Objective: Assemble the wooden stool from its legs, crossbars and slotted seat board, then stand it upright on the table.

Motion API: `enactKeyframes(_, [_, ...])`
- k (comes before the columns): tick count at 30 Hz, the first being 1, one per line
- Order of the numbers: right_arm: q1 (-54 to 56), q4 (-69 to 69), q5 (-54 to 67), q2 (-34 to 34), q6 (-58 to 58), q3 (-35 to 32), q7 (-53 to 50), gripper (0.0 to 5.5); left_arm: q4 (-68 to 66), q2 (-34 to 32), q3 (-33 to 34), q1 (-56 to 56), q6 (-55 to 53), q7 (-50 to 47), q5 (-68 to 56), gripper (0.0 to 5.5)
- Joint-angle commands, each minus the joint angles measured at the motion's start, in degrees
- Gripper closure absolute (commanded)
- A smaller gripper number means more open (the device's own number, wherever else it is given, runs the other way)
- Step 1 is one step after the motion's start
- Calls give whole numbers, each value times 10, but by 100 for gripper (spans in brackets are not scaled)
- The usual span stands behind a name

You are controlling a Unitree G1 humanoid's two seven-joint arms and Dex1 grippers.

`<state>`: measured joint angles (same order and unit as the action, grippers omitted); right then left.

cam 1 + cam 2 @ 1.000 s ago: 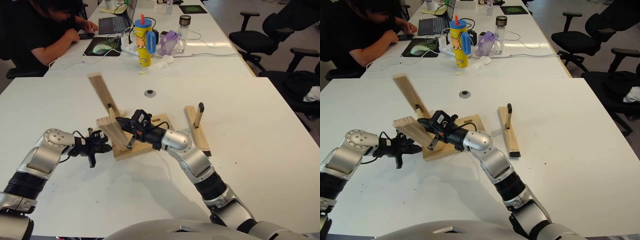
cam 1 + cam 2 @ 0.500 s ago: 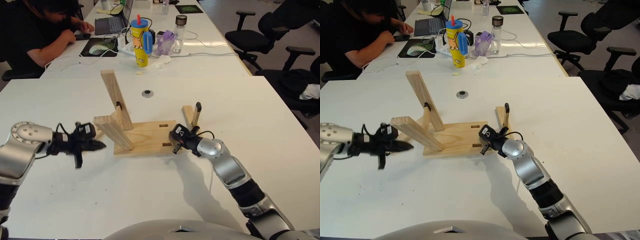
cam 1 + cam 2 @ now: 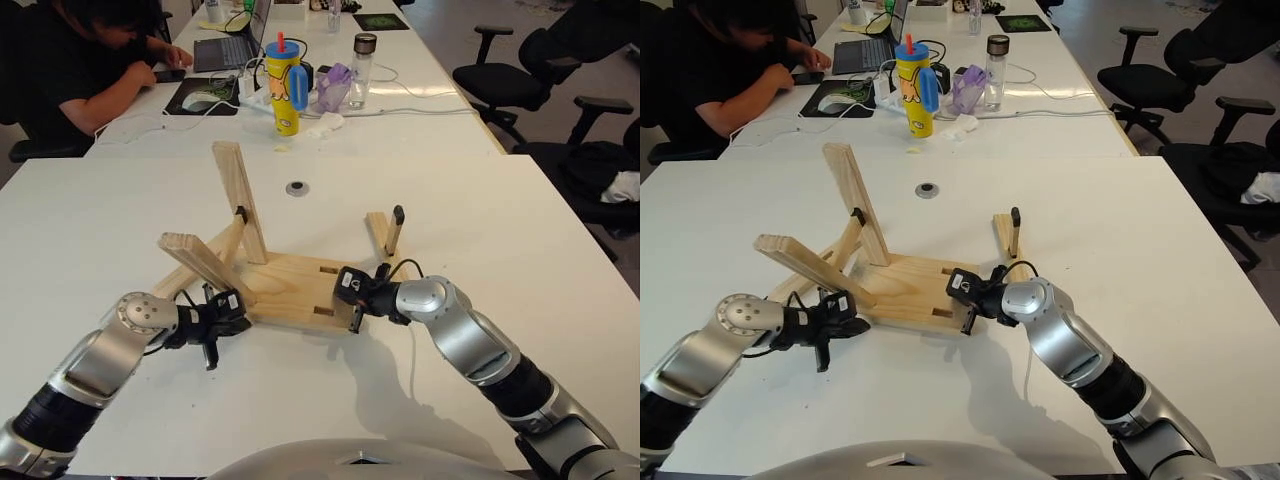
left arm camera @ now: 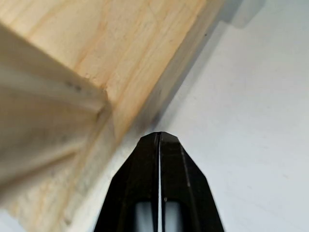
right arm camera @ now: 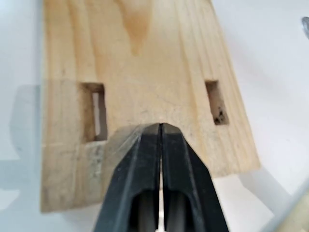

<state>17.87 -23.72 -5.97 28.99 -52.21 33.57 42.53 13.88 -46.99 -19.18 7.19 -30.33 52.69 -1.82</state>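
Pale wood is presented by the slotted seat board (image 3: 290, 290), which is laid flat on the white table (image 3: 500, 250), presumably so that parts can be pressed down into it from above. The right gripper (image 5: 160, 128) is held with its fingers closed together and nothing between them. Its tip is poised over the board's near end, midway between two open slots (image 5: 95, 112); it is judged to be there to steady or nudge the board rather than to carry anything. The left gripper (image 4: 159, 136) is likewise closed on nothing and is held low over the table. The board's edge lies just ahead of its tip, close to where a slanted leg (image 3: 205, 265) is seated, so it is probably placed to brace that end. A second leg (image 3: 240, 200) is seated just beyond the slanted one and stands steeply. A loose leg piece (image 3: 385, 232) with a dark part is left lying beyond the right gripper, not yet fitted. As for holders, both slots under the right gripper are empty. Far beyond both grippers, a yellow cup (image 3: 285, 85) with a straw and a clear bottle (image 3: 362, 70) are set on the next table; their contents cannot be told.
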Motion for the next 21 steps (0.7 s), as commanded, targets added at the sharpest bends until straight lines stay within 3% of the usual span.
enactKeyframes(1, [-39,36,35,-20,-27,53,22,550,-131,81,-37,81,45,-65,63,549])
enactKeyframes(10, [-16,121,23,-92,18,47,-33,550,-360,205,-63,218,164,-83,107,549])
enactKeyframes(21, [-20,107,-4,-64,96,20,-66,550,-240,139,1,141,112,-60,92,549])
